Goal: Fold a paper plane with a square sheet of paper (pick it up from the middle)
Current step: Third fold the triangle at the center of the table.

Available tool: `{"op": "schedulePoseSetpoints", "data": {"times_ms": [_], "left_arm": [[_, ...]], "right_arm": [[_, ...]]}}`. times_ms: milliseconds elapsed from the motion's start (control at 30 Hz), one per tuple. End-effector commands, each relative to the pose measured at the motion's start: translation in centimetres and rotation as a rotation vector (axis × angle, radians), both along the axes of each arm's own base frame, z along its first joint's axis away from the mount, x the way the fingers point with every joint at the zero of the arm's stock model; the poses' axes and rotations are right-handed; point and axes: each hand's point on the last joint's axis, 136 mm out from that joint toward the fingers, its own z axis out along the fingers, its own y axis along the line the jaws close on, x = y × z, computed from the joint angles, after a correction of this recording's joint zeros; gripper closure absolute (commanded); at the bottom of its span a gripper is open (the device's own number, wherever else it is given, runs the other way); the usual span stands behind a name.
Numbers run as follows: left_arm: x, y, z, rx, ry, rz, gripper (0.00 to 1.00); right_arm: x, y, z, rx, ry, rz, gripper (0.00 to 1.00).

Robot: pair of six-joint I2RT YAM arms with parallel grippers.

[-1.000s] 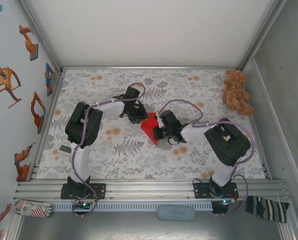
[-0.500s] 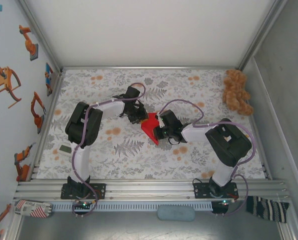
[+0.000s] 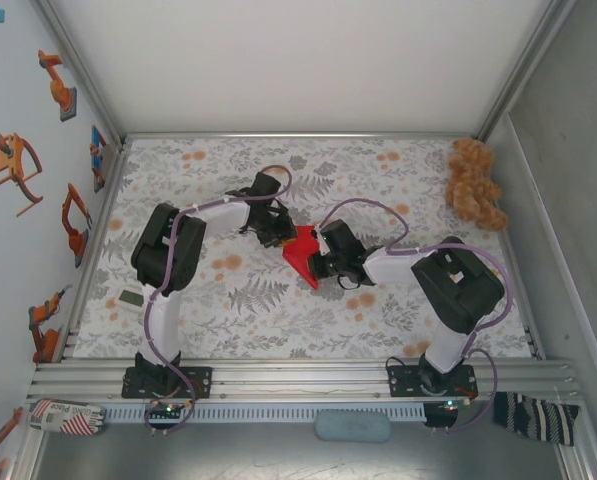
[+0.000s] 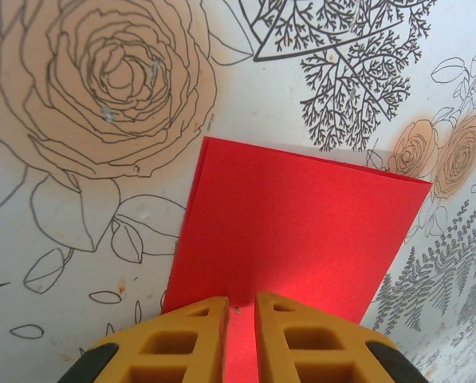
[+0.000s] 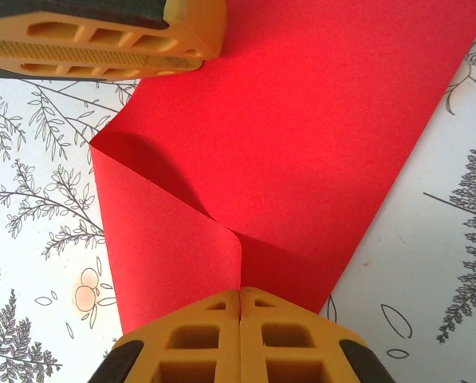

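Roughly far-to-near long axis; red sheet (image 3: pixel 301 257) tip points nearward.

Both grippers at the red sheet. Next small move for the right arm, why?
Probably lower the right gripper and press its pinched flap flat: the fold on the square sheet of paper is a soft curl, uncreased, and the left gripper sits at its opposite edge.

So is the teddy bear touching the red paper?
No, the teddy bear sits in the far right corner, well apart from the red paper at the centre.
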Motion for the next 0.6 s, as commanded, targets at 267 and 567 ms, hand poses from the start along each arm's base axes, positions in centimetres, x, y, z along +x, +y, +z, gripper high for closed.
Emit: {"op": "schedulePoseSetpoints", "data": {"times_ms": [267,567], "left_arm": [[0.3,0.2,1.2,0.012,-0.007,-0.014,0.81],[-0.1,-0.5,6.9,-0.105,-0.133,0.035,0.77]], "right_arm": [[-0.3,-1.1,-1.5,-0.041,0.038,-0.029,1.0],[-0.2,-0.9,-1.5,-0.034,0.041,-0.029,1.0]]}}
